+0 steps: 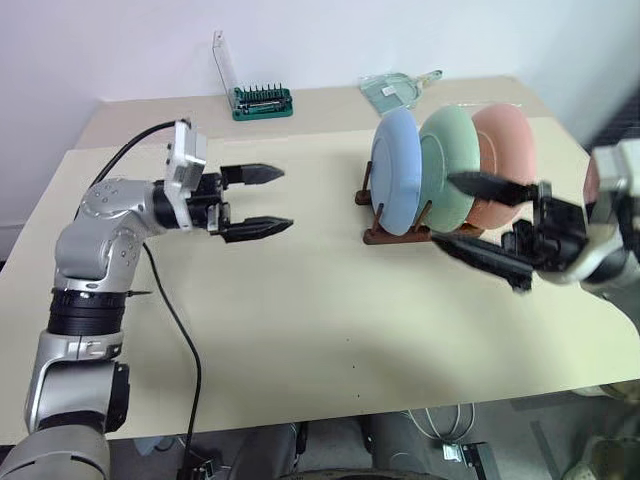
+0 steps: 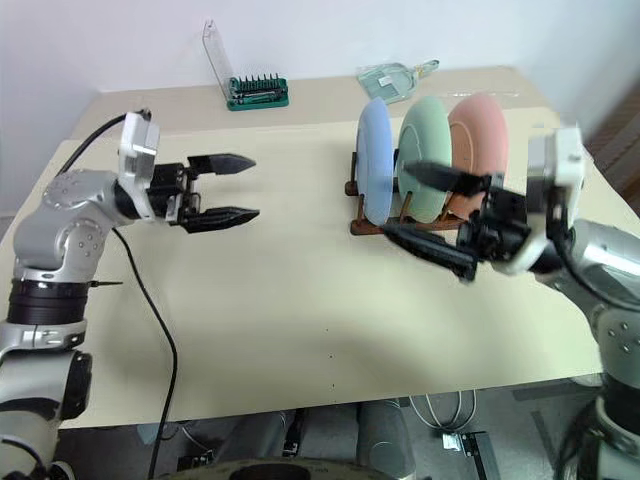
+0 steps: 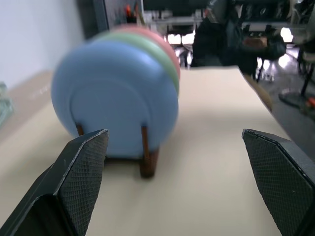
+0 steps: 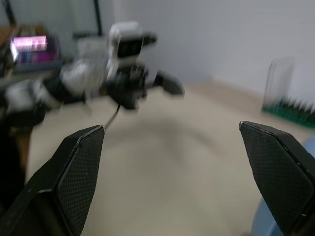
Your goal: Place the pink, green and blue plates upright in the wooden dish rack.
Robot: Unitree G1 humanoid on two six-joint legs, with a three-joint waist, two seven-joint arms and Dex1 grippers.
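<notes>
Plates, blue (image 1: 397, 170), green (image 1: 451, 165) and pink (image 1: 505, 160), stand in the rack (image 1: 400, 235); left gripper (image 1: 258, 201) and right gripper (image 1: 470, 215) are open, empty.

I see a pale beige surface (image 1: 300, 330) pushed against a plain white wall (image 1: 120, 45). Beyond its far end, the left wrist view shows me a dim, cluttered room (image 3: 236, 29) with bright patches.

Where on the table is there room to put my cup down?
The biggest bare patch is the table front, between the left claw and right claw. It's crowded on the right, where the blue plate, green plate and pink plate fill the dish rack.
</notes>
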